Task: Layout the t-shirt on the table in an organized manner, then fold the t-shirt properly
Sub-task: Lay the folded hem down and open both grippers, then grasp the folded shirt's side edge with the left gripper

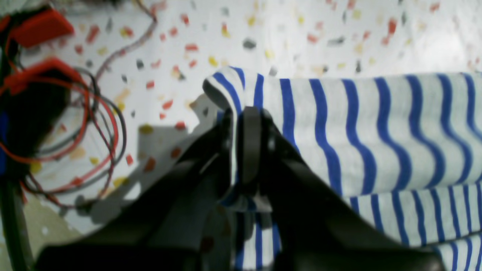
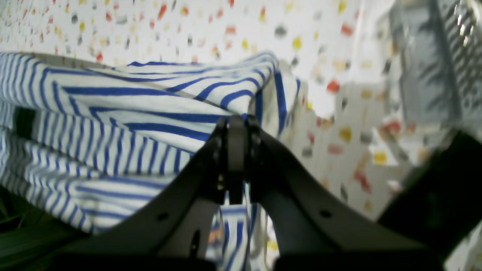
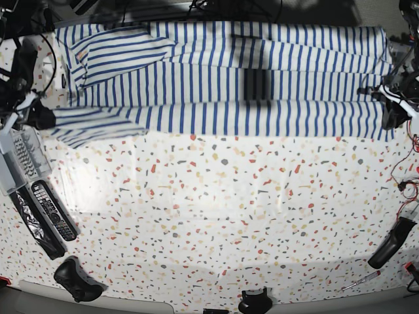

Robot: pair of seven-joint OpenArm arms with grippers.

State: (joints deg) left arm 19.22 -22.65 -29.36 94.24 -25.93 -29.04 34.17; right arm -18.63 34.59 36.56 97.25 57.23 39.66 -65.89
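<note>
Lighting, my views: bright, even, from overhead — pale glare on the table (image 3: 216, 216) in base view, edges bowed by the wide lens. Both my wrist views soft; nearby dark fingers (image 1: 250, 143) blurred, casting grey shadows on the speckled surface at left.

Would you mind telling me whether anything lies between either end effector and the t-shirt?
Nothing visible does. The left end effector is shut on a corner of the t-shirt, and the right end effector is shut on its opposite edge. The cloth stretches between them over the table, with no other object on it.
</note>
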